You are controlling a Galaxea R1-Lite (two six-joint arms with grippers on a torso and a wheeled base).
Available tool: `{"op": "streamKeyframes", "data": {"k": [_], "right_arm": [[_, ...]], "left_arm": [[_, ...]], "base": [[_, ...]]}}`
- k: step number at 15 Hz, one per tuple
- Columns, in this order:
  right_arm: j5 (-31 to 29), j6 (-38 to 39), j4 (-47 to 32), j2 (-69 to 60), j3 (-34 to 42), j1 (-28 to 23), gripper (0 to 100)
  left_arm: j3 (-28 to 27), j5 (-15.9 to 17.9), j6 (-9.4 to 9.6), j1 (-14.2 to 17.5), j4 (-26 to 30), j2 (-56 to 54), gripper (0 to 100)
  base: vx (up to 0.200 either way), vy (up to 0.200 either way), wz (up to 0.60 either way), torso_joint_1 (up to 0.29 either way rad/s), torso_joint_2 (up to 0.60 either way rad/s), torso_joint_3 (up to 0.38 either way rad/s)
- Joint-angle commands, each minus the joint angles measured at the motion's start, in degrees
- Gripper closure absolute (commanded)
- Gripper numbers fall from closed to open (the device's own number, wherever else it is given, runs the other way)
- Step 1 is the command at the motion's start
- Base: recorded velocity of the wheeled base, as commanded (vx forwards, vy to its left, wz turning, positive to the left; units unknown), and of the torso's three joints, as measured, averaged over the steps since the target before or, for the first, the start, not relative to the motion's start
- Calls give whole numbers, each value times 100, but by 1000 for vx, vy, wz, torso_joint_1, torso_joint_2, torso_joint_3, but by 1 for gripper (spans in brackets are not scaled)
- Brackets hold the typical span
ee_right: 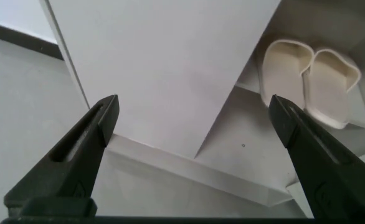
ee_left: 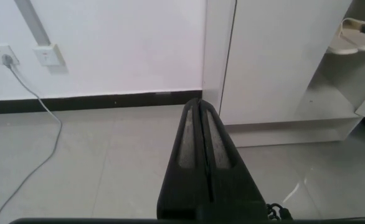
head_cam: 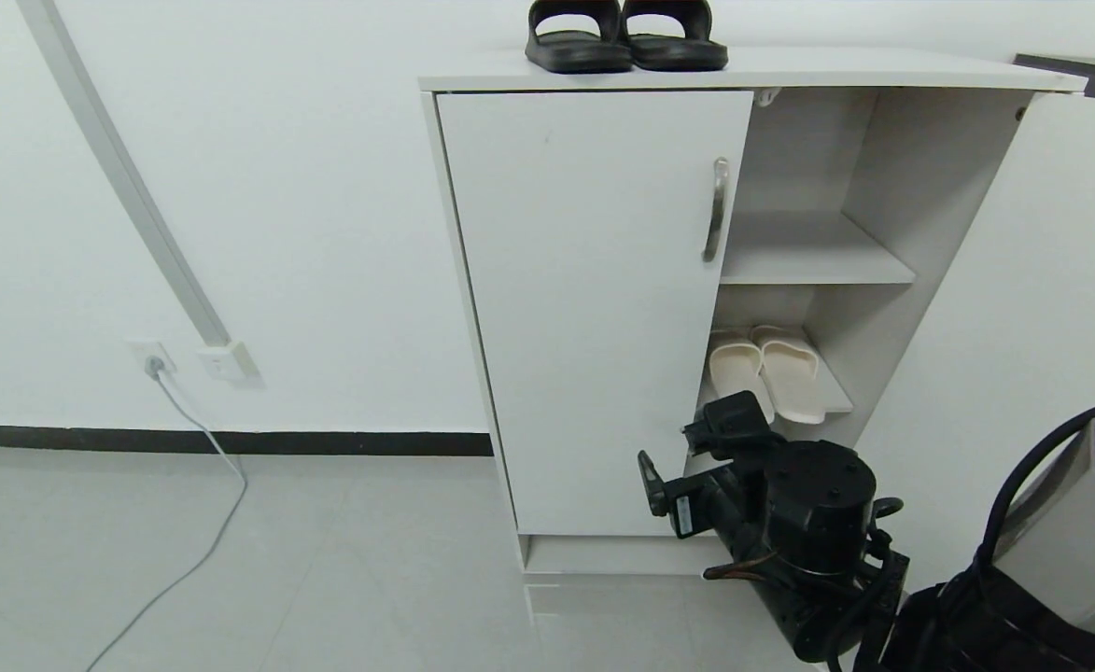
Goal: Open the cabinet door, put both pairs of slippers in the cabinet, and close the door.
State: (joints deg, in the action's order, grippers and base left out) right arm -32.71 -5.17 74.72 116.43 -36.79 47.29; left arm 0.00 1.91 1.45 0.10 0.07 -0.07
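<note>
One white shoe cabinet [head_cam: 836,67] is standing against the wall. Its right door [head_cam: 1023,280] is hanging wide open and its left door [head_cam: 594,308] is sitting shut. Inside, the upper shelf [head_cam: 808,257] is lying bare. The cream slippers [head_cam: 771,373] are resting side by side on the lower shelf [head_cam: 836,403], so I'd judge that pair done. The black slippers [head_cam: 626,37] are waiting on the cabinet's top, heels to the front edge.

The right gripper [head_cam: 692,457] is hovering low at the open compartment, near the cream pair, fingers spread wide and holding nothing. The left gripper [ee_left: 199,109] is hanging over the floor left of the cabinet, fingers pressed together on nothing.

To my eye the black pair is the job now. The right arm should be rising clear of the shut door's handle [head_cam: 717,210]. It should be coming in from the front and pinching both slippers together where they are touching. Then it should be setting them deep on the bare shelf, so the door is closing freely.
</note>
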Motion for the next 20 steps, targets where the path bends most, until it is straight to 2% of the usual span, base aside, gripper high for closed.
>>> {"op": "streamKeyframes", "data": {"k": [1,4,8,20], "right_arm": [[1,-2,8,64,14,0,0],[1,-2,8,55,-3,-9,0],[1,-2,8,29,5,-35,0],[1,-107,-10,-235,49,17,0]], "left_arm": [[0,2,-4,-1,1,7,100],[0,2,4,-1,1,7,100],[0,2,4,-1,1,7,100],[0,2,-4,-1,1,7,100]], "base": [[0,0,0,0,0,0],[0,0,0,-1,-17,-9],[0,0,0,18,-216,-315],[0,0,0,116,-493,-343]]}}
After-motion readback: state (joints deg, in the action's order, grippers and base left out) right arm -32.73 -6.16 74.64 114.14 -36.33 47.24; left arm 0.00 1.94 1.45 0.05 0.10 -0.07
